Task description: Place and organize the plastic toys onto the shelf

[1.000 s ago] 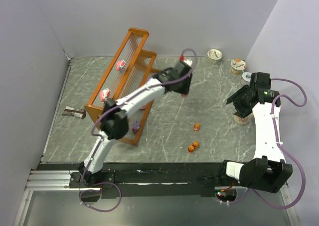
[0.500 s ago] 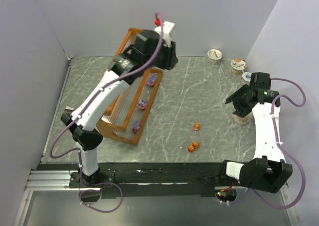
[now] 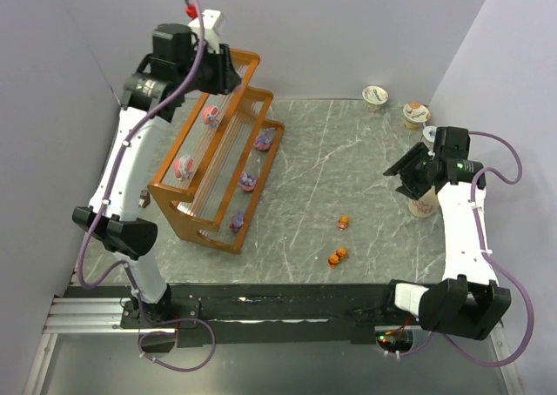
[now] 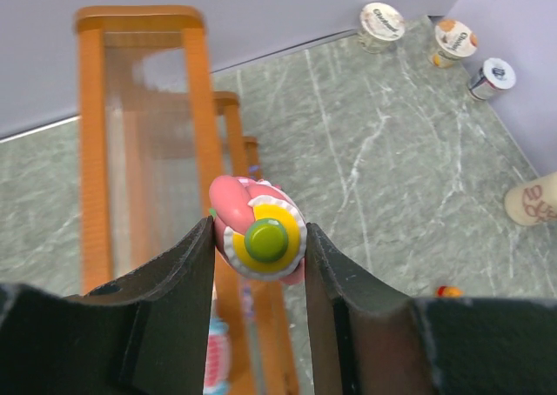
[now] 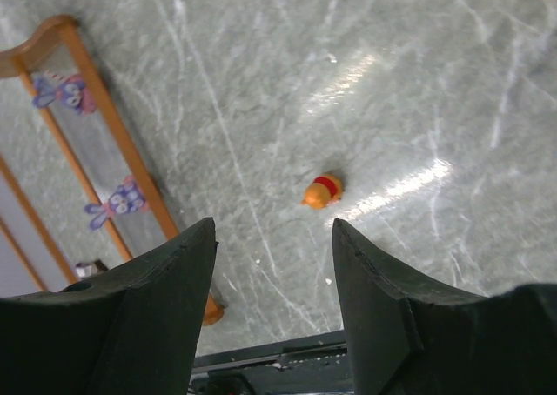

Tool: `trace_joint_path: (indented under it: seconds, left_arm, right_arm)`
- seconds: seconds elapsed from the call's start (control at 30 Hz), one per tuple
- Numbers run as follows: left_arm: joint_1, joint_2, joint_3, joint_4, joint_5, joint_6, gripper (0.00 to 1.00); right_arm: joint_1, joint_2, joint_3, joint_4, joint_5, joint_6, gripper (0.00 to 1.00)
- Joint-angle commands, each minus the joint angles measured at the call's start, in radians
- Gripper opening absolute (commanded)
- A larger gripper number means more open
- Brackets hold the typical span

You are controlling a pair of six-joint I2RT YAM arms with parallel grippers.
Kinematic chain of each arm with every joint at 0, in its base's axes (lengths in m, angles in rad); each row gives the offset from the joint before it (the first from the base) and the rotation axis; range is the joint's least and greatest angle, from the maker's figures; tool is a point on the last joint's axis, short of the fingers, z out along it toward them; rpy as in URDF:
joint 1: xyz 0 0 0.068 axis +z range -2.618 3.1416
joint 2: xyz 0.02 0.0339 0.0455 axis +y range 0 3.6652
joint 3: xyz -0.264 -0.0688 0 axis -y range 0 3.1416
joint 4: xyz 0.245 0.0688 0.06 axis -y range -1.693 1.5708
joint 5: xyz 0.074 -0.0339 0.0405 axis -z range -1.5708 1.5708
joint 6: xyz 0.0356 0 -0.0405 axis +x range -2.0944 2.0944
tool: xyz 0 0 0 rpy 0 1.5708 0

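The orange-brown shelf (image 3: 164,189) stands at the table's left. Two pink-red toys (image 3: 210,115) sit on its top tier and three purple toys (image 3: 248,181) on the lowest. My left gripper (image 3: 223,70) hovers above the top tier's far end. In the left wrist view it (image 4: 259,238) is shut on a round pink toy (image 4: 260,235) with a yellow and green face. Three orange toys (image 3: 344,223) lie on the table right of the shelf. My right gripper (image 3: 402,172) hangs open and empty over the right side, with one orange toy (image 5: 323,190) below and ahead of it.
Three foil-lidded cups (image 3: 375,94) stand at the back right. A beige bottle (image 3: 422,206) stands under the right arm. A dark wrapper (image 3: 129,197) lies left of the shelf. Walls close in on the left, back and right.
My left arm has swung up and left, carrying the pink toy from right of the shelf to above its top tier. The right gripper has shifted slightly left.
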Motion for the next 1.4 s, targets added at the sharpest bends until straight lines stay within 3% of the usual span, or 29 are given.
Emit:
trace_joint_path:
  seconds: [0.0, 0.37, 0.73, 1.37]
  left_arm:
    - [0.080, 0.011, 0.072, -0.006, 0.155, 0.058, 0.07]
    - [0.154, 0.110, 0.110, -0.052, 0.253, 0.115, 0.09]
    - [0.215, 0.190, 0.145, -0.003, 0.332, 0.094, 0.11]
    - [0.234, 0.176, 0.090, -0.029, 0.390, 0.140, 0.15]
  right_arm:
    - [0.017, -0.038, -0.010, 0.067, -0.037, -0.014, 0.63]
    - [0.059, -0.004, -0.006, 0.083, -0.025, -0.002, 0.63]
    - [0.237, 0.091, 0.068, 0.106, 0.044, 0.034, 0.63]
    - [0.384, 0.226, 0.191, 0.133, 0.060, -0.002, 0.64]
